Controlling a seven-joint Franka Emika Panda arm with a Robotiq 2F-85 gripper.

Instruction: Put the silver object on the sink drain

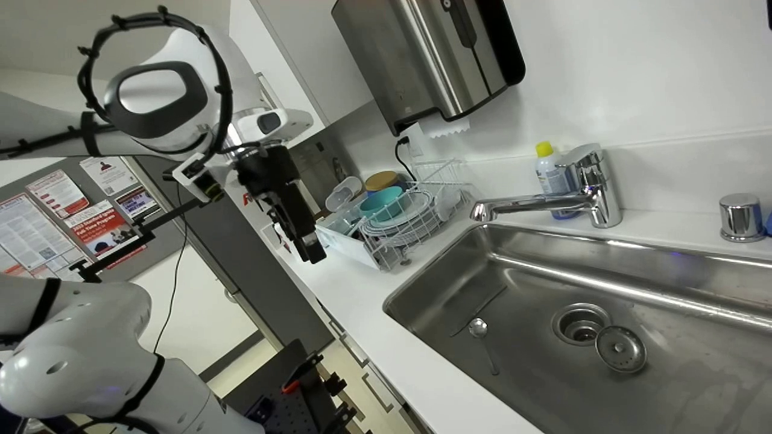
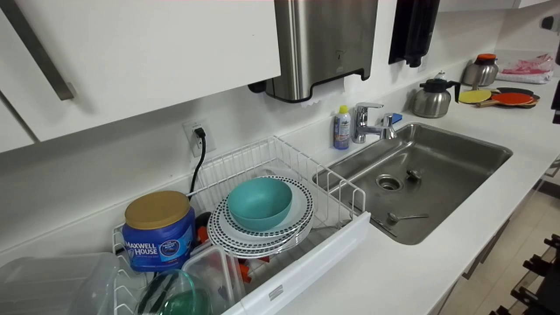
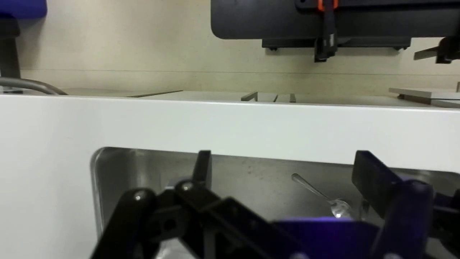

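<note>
Sink strainer [image 1: 622, 352], four o'clock from the drain [image 1: 581, 325], looked light, slick; my wide-spread hand [image 3: 284, 160], I judged, wanted its knob [image 1: 619, 347].

– What shows between the jaws of the gripper [image 3: 284, 158] in the wrist view?
– The spoon [image 3: 337, 205], below them, lying in the sink [image 3: 251, 190].
– Beyond their tips in that view?
– The countertop [image 3: 251, 126].
– And right of the jaws in an exterior view?
– The dish rack [image 1: 356, 250]; farther right, the drain [image 1: 580, 325]; just past that, the strainer [image 1: 621, 349].
</note>
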